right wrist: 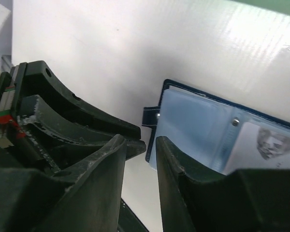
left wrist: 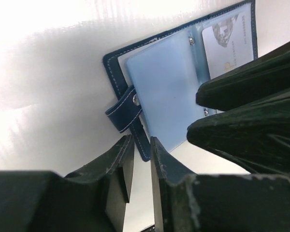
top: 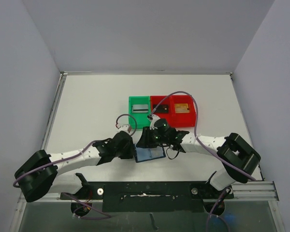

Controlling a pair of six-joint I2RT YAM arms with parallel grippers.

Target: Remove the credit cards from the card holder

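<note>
The left hand (left wrist: pixel 142 142) has its jaws a narrow slit apart with nothing pinched between them. The near corner of the card holder (left wrist: pixel 159 92) lies at the mouth of that slit; I cannot tell whether they touch. The right hand (right wrist: pixel 140 145) is also slightly released and empty, just beside the same edge. The card holder lies open on the bench (top: pixel 87 111), its strap (left wrist: pixel 123 113) out to the side and a pale card (left wrist: pixel 229 43) in a pocket. Farther back, a green bin (top: pixel 131 108) holds a silver-grey card (top: pixel 140 108). Two red bins (top: pixel 154 100) hold a black card (top: pixel 159 108) and a gold-tan card (top: pixel 182 107).
</note>
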